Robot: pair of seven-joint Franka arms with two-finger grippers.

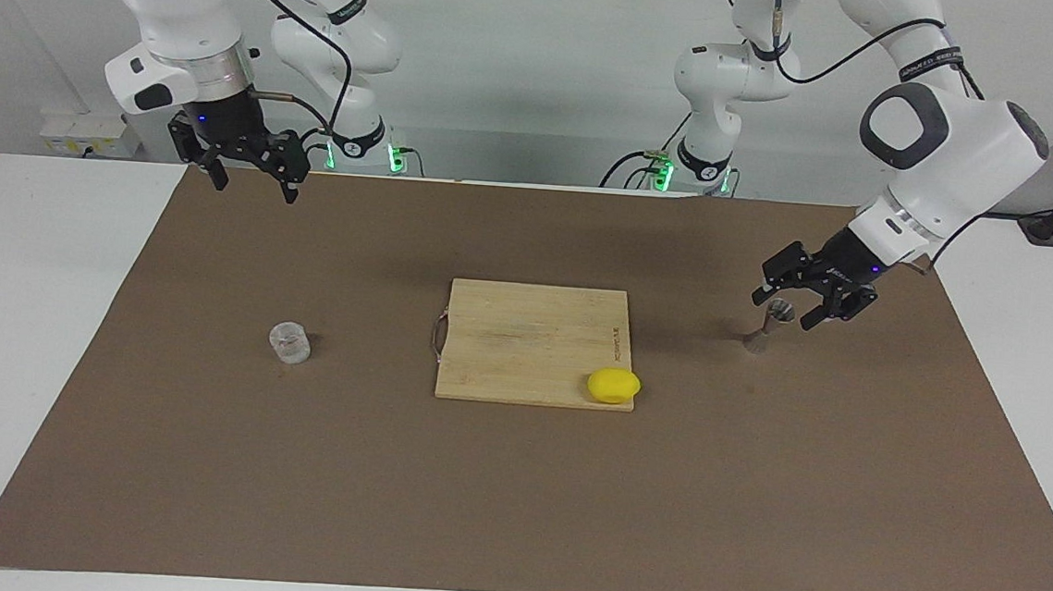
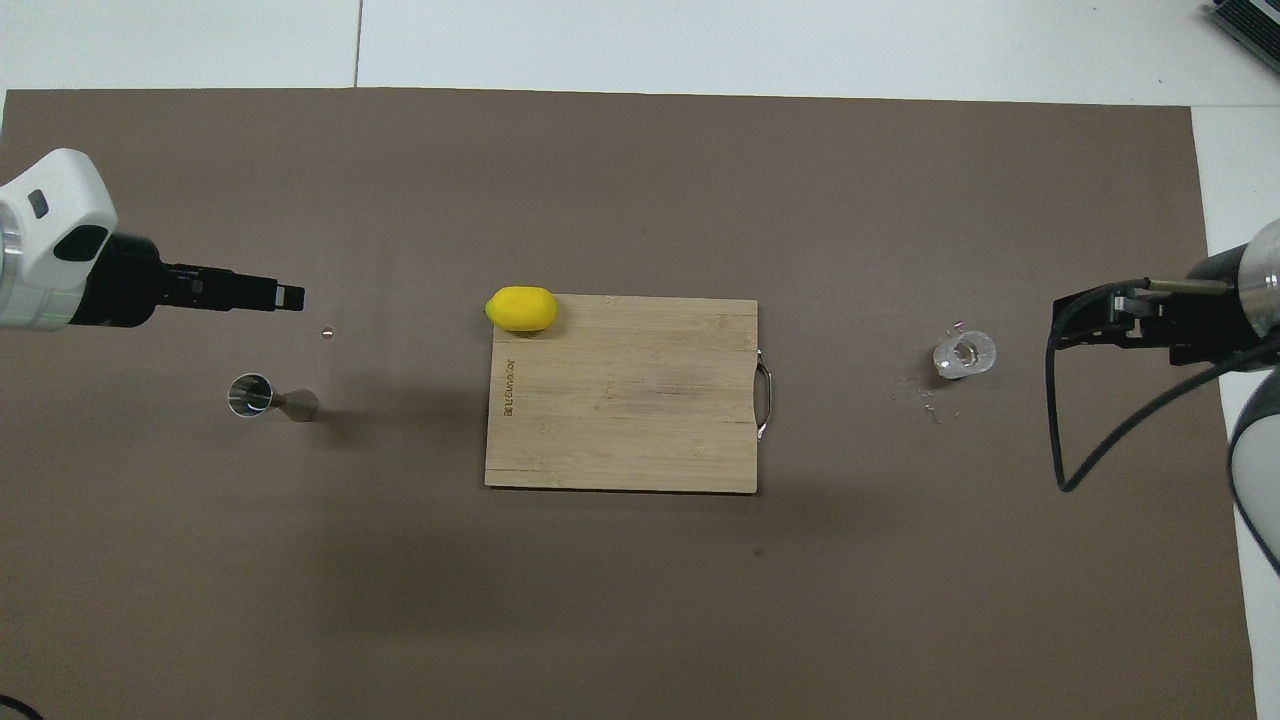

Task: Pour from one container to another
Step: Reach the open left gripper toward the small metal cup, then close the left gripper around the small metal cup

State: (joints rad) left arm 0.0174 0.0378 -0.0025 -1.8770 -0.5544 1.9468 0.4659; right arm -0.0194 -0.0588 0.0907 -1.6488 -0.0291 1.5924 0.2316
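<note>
Hanging at the right of the facing view, the left gripper has its fingers spread wide well above the jigger and off to one side of it, not yet around it. In the overhead view that gripper points toward mid-frame from the left edge, and the jigger stands upright on the brown mat at left of centre, its open mouth up. At the upper left of the facing view the right gripper waits with fingers spread wide and empty, over the mat's edge. The cup stands on the mat at left of centre in the facing view, well apart from both grippers, with small bits scattered beside it. At mid-frame lies a board with a lemon at its lower right corner.
</note>
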